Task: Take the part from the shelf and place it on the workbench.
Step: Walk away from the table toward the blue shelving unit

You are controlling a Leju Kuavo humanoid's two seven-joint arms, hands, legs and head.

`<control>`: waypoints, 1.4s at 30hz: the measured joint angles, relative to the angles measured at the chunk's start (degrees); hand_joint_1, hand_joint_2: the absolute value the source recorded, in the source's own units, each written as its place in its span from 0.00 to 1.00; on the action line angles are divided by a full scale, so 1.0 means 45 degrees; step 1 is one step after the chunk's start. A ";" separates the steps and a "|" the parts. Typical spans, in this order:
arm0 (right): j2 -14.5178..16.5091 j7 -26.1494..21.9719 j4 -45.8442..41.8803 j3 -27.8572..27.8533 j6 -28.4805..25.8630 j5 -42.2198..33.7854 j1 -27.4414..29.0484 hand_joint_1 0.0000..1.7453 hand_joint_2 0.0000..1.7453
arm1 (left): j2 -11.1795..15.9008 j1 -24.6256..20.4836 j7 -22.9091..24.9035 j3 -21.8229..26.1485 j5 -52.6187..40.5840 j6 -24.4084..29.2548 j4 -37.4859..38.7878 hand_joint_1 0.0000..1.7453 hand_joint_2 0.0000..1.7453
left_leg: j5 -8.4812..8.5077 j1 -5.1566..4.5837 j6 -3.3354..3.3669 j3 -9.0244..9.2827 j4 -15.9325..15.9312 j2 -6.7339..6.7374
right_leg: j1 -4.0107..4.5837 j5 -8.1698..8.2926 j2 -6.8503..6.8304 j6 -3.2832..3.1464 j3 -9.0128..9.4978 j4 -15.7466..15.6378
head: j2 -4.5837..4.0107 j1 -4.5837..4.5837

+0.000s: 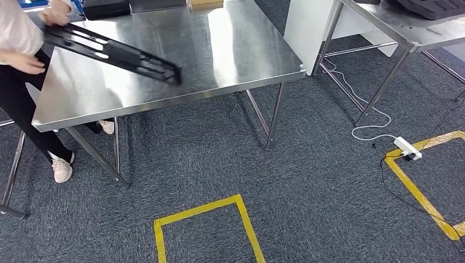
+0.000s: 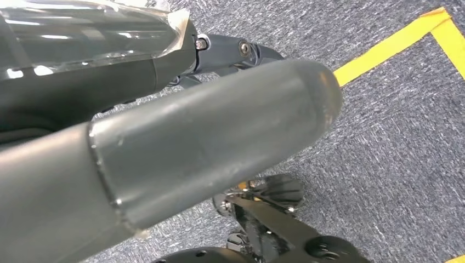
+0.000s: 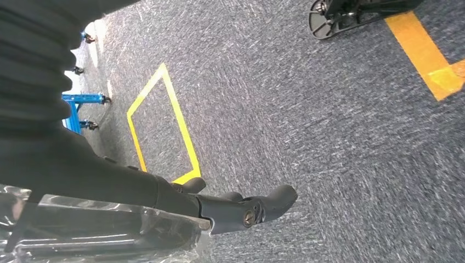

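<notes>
A long black slotted part (image 1: 115, 52) is held slanted above the left half of the steel workbench (image 1: 230, 49). A person (image 1: 16, 38) at the bench's left end holds the part's far end with one hand (image 1: 55, 13). In the left wrist view my left hand (image 2: 208, 137) hangs over the carpet with its thick grey thumb across the picture, its dark fingers (image 2: 236, 52) behind it, and nothing in it. In the right wrist view my right hand (image 3: 241, 211) also hangs over the carpet, its fingers slightly bent and holding nothing.
A black case (image 1: 107, 6) sits at the bench's far edge. To the right stand a white panel (image 1: 307, 24) and a second steel table (image 1: 406, 27). A white power strip (image 1: 407, 147) and cable lie on the carpet. Yellow tape squares (image 1: 203, 211) mark the floor.
</notes>
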 joint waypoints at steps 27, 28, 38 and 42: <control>-0.0005 -0.0012 0.0002 -0.0034 -0.0118 -0.0390 -0.0004 0.00 1.00 | -0.0068 -0.0009 -0.0065 0.0069 -0.0029 0.0035 0.0000 0.00 0.00 | 0.1029 -0.0209 0.0576 0.1307 -0.2866 0.1066 | -0.0059 -0.0156 -0.0469 0.0823 -0.0331 0.0447 | 0.0000 0.0102; 0.0005 -0.0012 0.0002 -0.0034 -0.0132 -0.0396 -0.0013 0.00 1.00 | -0.0062 -0.0025 -0.0074 0.0068 -0.0044 0.0037 0.0001 0.00 0.00 | 0.0737 -0.0187 0.0407 0.1201 -0.2521 0.0914 | -0.0058 -0.0012 -0.0426 0.0591 -0.0206 0.0106 | 0.0000 0.0084; 0.0102 0.0005 0.0004 -0.0034 -0.0193 -0.0426 -0.0036 0.00 1.00 | 0.0007 0.0019 -0.0103 0.0072 -0.0106 0.0050 0.0005 0.00 0.00 | 0.0768 0.0042 0.0220 0.1291 -0.2436 -0.1045 | 0.0018 0.0235 0.1399 0.0182 -0.0406 0.0288 | 0.0000 0.0064; 0.0101 0.0017 0.0004 -0.0035 -0.0192 -0.0448 0.0010 0.00 1.00 | -0.0005 -0.0014 -0.0110 0.0073 -0.0107 0.0068 0.0002 0.00 0.00 | 0.0886 -0.0031 0.0514 0.1346 -0.2749 -0.0701 | 0.0009 0.0285 0.1640 0.0519 -0.0793 0.0399 | 0.0000 0.0067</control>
